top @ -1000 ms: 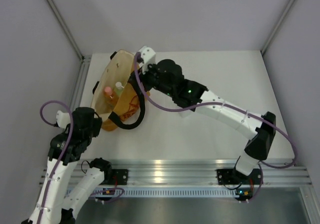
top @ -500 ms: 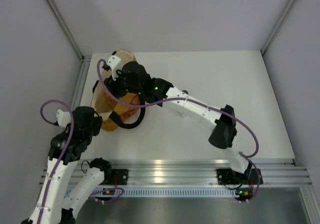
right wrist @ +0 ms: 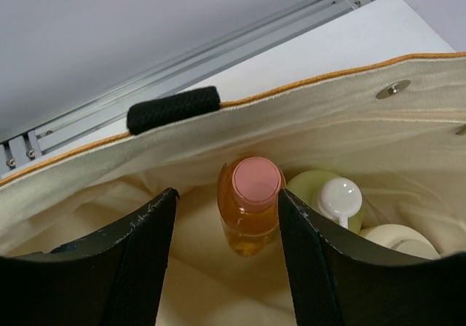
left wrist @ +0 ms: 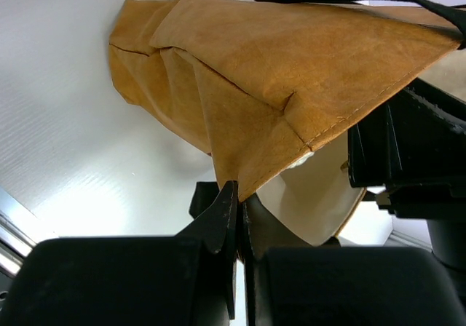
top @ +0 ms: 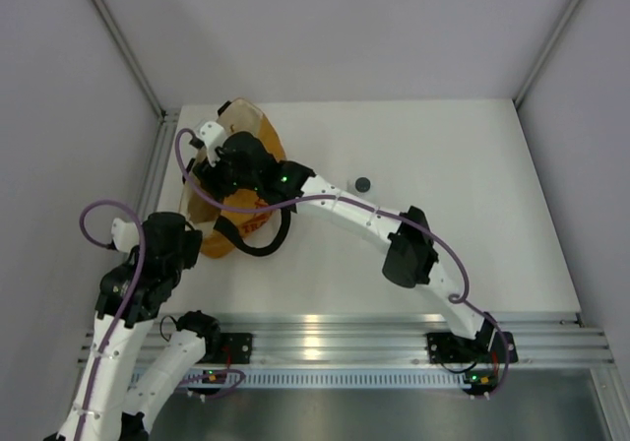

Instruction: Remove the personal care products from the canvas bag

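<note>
The canvas bag (top: 258,126), mustard-orange with cream lining, stands open at the table's far left. My left gripper (left wrist: 239,196) is shut on its lower corner fabric (left wrist: 277,71). My right gripper (right wrist: 227,193) hangs open just above the bag's mouth, one finger on each side of the orange bottle with the pink cap (right wrist: 250,202), which stands upright inside. Right of it inside the bag are the pale green bottle with a white cap (right wrist: 331,199) and a cream cap (right wrist: 397,240). A small bottle with a black cap (top: 362,183) stands on the table, right of the bag.
The bag's black strap handle (top: 258,242) loops onto the table at its near side; another strap tab (right wrist: 173,109) sits on the far rim. Aluminium rails run along the table's left edge (top: 157,165) and near edge (top: 394,338). Grey walls enclose three sides.
My right arm has swung left from beside the bag to over its opening, hiding the bottles in the top view. The black-capped bottle now shows on the table. The left arm has held still.
</note>
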`<state>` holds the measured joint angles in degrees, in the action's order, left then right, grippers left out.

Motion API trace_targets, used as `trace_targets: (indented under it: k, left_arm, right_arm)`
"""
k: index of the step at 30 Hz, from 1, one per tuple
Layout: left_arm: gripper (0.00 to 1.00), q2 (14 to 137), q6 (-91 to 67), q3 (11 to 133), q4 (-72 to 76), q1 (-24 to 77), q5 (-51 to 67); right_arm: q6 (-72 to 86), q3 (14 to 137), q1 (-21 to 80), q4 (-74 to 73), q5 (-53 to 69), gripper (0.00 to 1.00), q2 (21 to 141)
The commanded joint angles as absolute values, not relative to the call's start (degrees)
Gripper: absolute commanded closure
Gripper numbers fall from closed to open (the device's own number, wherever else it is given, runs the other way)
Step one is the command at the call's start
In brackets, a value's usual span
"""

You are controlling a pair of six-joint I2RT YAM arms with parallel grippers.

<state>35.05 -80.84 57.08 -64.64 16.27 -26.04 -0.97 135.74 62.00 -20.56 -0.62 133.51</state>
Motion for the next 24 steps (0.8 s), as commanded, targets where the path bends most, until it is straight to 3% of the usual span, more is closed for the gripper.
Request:
trace_targets:
  k: [1, 24]
  left_arm:
    - [1.00, 33.7, -80.5, 56.8, -62.8, 16.3, -25.5]
    - [1.00, 33.0, -78.6, 57.4, -62.8, 16.3, -24.3]
  right_arm:
    - [-0.4, 139.2, 60.8, -18.0, -2.0, 0.44, 135.6]
    - [-1.1, 137.8, 59.6, -15.0, -2.8, 0.48, 142.4]
